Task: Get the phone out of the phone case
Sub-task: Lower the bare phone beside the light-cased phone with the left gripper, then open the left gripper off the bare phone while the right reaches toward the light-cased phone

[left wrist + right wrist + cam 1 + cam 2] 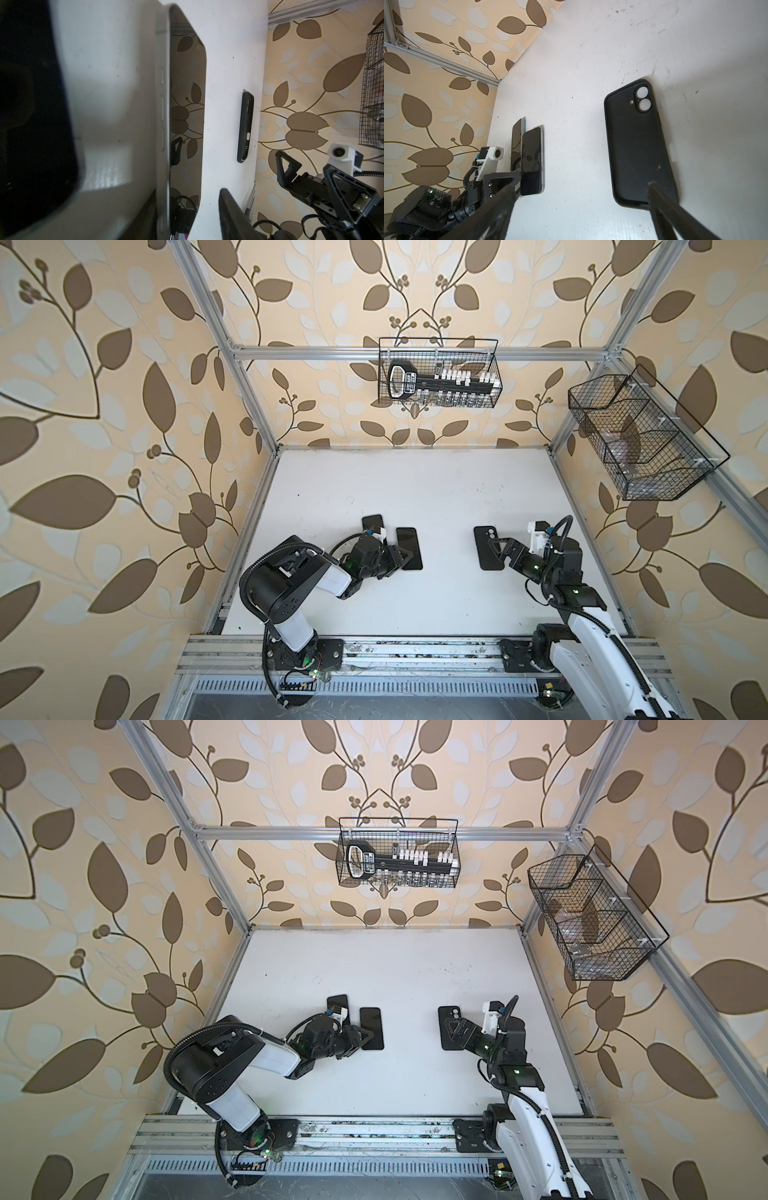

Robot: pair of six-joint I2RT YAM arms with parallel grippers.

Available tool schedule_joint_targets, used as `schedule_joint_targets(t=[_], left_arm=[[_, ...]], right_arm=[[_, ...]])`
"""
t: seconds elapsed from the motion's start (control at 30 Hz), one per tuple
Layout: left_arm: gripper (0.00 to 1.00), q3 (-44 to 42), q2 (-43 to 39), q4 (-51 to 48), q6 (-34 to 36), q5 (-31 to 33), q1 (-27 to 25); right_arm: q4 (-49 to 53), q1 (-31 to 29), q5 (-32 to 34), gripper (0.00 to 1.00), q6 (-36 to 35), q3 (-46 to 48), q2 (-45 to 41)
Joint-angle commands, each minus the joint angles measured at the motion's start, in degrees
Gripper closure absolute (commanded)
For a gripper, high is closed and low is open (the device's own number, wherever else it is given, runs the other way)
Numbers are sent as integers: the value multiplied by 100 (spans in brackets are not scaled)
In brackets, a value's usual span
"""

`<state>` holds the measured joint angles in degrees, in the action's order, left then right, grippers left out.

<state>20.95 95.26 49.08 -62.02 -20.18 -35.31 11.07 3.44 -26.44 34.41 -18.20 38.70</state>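
Phone and case apart: a bare phone point(408, 542) lies screen-up on the white table point(415, 489), out of its black phone case point(480, 548) and well to the left of it in both top views, with a strip of tabletop between the two. The case holds nothing, and the twin camera cut-outs at its far end show white table through them.

The left gripper point(402, 556) sits at the phone's near end, reaching in from the side away from the case. Its jaws are parted and grip nothing. In the left wrist view one dark finger point(228, 209) stands clear of the phone's edge, with white table showing between them.

The right gripper point(500, 549) hangs over the near end of the case with its jaws spread wide and nothing held. In the right wrist view one fingertip point(652, 187) lies over the case's near end and the other is off the case, on the phone's side. Whether that tip touches the case cannot be told.

A second phone point(372, 523) lies just past the first, farther still from the case and partly hidden by the left arm's wrist. A wire basket point(439, 373) hangs on the back rail far behind the case, while a second basket point(640, 439) hangs on the side rail to the case's right.
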Motion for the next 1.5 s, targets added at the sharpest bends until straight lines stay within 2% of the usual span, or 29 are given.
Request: schedule_joint_targets(t=[0.0,0.13,0.43,0.57,0.7,0.97,1.07,1.23,1.37,1.47], left_arm=[[52,-59,-131,-400,48,352,-46],[50,-19,-331,-765,93,440,-55],[27,203,-941,-2066,181,743,-90],[16,467,-1384,-2959,313,881,-101],[1,728,-2043,-3946,519,1169,-106],[1,1533,-4005,-6294,1389,1838,15],[1,1878,-4538,-6957,1810,1520,489],[1,2578,-4839,-8057,2680,394,1882],[1,3040,-4725,-8636,3352,243,2622],[1,3253,-4303,-8673,3635,-313,3397]], right_arm=[[179,17,-38,0,-162,1,-81],[305,12,-81,0,-305,-87,-82],[765,-224,312,0,-477,-450,-239],[1128,-731,1003,0,-557,-835,-128],[1424,-1367,1734,0,-602,-1338,187],[1704,-2749,3124,0,-489,-2394,1232],[1591,-3341,3539,0,-480,-2770,1709],[1307,-4055,3830,0,-419,-3486,2625],[1218,-4717,4062,0,-350,-4151,3644],[1174,-5200,4298,0,-349,-4672,4378]])
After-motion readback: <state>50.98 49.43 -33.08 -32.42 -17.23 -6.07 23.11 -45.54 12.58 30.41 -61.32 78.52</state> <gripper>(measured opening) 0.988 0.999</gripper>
